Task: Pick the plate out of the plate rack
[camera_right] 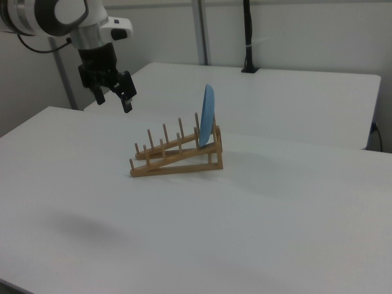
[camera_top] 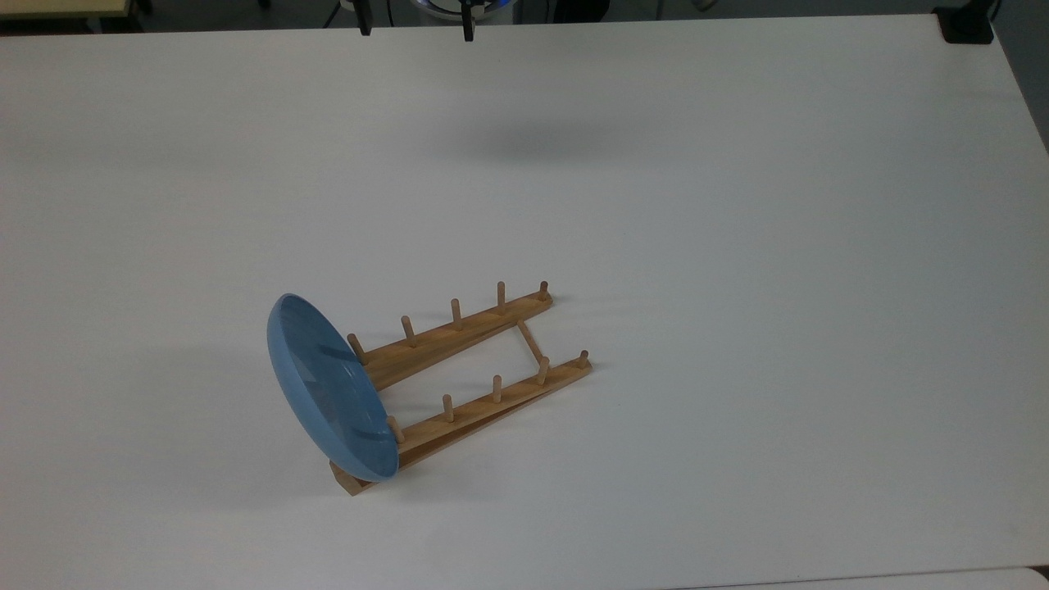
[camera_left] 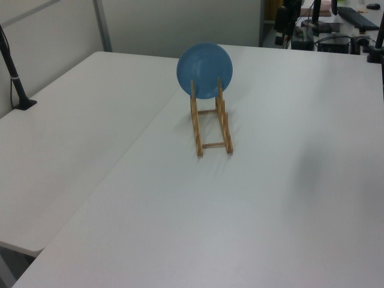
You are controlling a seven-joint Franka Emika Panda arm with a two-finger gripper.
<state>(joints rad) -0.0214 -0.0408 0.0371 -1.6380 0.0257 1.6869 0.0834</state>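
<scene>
The light-blue plate stands on edge at the raised end of the wooden plate rack, leaning against the last pegs. The rack lies on the white table, at the lower left of centre in the top view. My gripper hangs open and holds nothing, high above the table. It is well apart from the rack, beyond the low end at the right view's left. In the top view its two dark fingertips poke in at the upper edge.
A second white table adjoins this one. A black pole on a clamp stands at its far edge. A black mount sits at the top view's upper right corner. Wide bare table surrounds the rack.
</scene>
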